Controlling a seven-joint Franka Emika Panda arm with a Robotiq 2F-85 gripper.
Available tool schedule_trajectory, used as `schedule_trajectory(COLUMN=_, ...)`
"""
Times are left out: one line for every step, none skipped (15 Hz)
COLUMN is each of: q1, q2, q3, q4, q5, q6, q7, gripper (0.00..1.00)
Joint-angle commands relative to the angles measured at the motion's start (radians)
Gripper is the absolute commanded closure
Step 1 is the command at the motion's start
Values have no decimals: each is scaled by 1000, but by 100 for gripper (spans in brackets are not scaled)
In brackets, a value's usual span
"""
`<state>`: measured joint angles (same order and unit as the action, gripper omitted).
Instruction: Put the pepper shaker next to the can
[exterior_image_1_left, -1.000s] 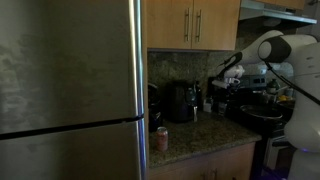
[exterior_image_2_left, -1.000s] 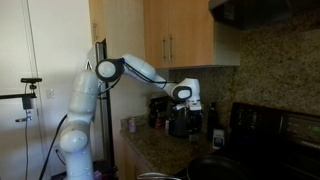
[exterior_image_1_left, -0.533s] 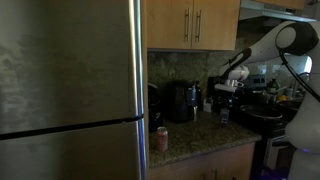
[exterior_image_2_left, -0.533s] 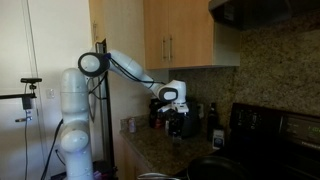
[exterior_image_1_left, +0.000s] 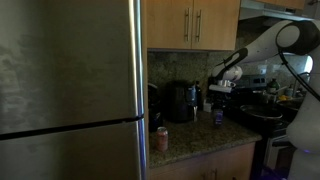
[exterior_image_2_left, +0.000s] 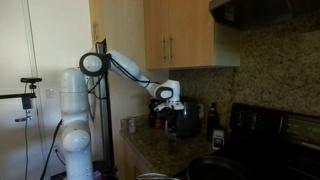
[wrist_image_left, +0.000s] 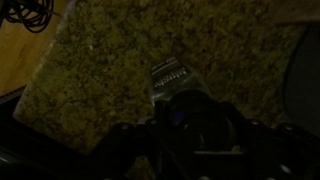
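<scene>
The can (exterior_image_1_left: 161, 138), short and reddish-pink with a pale rim, stands near the counter's front edge beside the fridge. My gripper (exterior_image_1_left: 218, 100) hangs over the counter well to the can's right, also seen in an exterior view (exterior_image_2_left: 167, 101). In the wrist view the gripper (wrist_image_left: 178, 128) is shut on the pepper shaker (wrist_image_left: 170, 78), a clear container with a dark printed label and a black cap, held over bare granite. In an exterior view the shaker (exterior_image_1_left: 218, 116) shows as a small dark shape under the gripper. The can is out of the wrist view.
A black boxy appliance (exterior_image_1_left: 182, 101) stands at the back of the granite counter (exterior_image_1_left: 200, 135), between can and gripper. A tall steel fridge (exterior_image_1_left: 70, 90) fills the left. A stove with a dark pan (exterior_image_1_left: 262, 116) lies to the right. A dark bottle (exterior_image_2_left: 213, 121) stands by the wall.
The arm has swung along the counter toward the black appliance and the can. The shaker has stayed in the gripper.
</scene>
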<state>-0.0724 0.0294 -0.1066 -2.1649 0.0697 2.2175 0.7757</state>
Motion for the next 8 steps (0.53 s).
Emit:
schedule_trajectory(q1=55, q2=-160, q3=68, q4=-109, q5=-25, q6=-28, q7=-60, gripper=66)
schedule_trajectory(q1=72, q2=-198, q3=90, q4=-129, q5=-18, q6=-44, q7=-79, gripper=66)
schedule_trajectory(q1=86, q2=-235, q3=110, q4=-155, q5=-2, q6=-59, q7=-106, gripper=66)
schedule_trajectory(q1=96, q2=-265, q3=123, q4=-171, q5=8, q6=-77, q7=-144, gripper=66)
schedule_trajectory(q1=99, q2=-280, q3=125, q4=-174, q5=21, q6=-94, q7=-202, gripper=66)
schedule_trajectory(q1=101, q2=-294, q3=115, q4=-171, q5=53, q6=-121, q7=-277, gripper=66)
schedule_trajectory(q1=89, q2=-240, q3=145, q4=-136, q5=16, q6=-92, q7=-156, gripper=41)
schedule_trajectory(q1=88, q2=-264, q3=146, q4=-146, q5=31, q6=-108, q7=-200, gripper=41)
